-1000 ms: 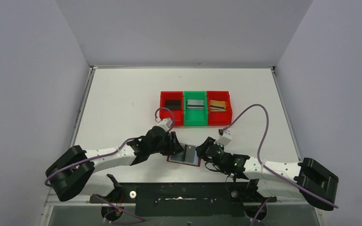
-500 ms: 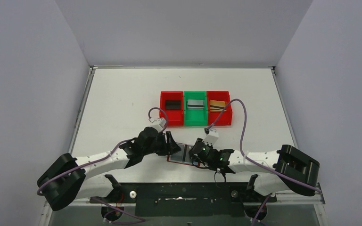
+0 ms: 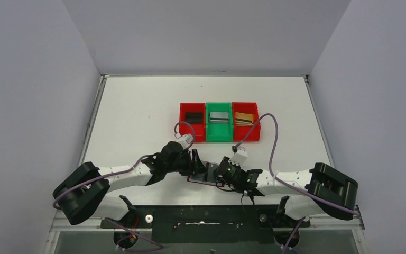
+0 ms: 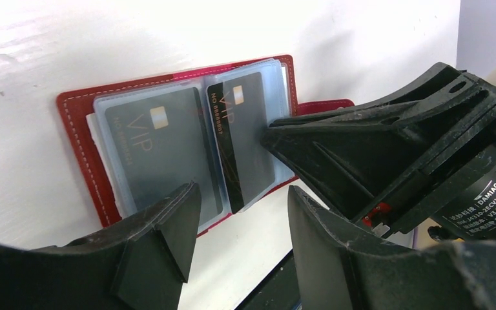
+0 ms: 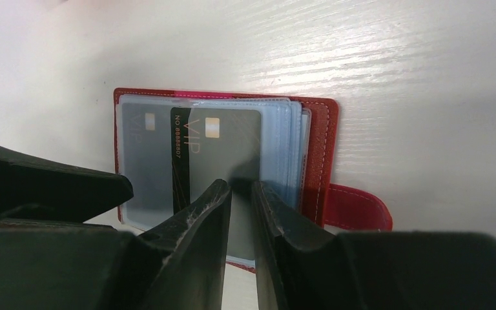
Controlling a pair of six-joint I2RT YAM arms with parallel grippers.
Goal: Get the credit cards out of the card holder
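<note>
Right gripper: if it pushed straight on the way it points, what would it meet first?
Most likely the black card half out of its sleeve in the open card holder. The right gripper has its narrow gap at that card's near edge; contact unclear.

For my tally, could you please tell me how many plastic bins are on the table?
3, in one row: red bin left, green bin middle, red bin right.

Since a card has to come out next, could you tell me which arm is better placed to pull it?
The right. Its pincer is nearly closed at the near edge of the dark card in the open card holder. The left pincer stands open at the holder's edge, gripping nothing.
</note>
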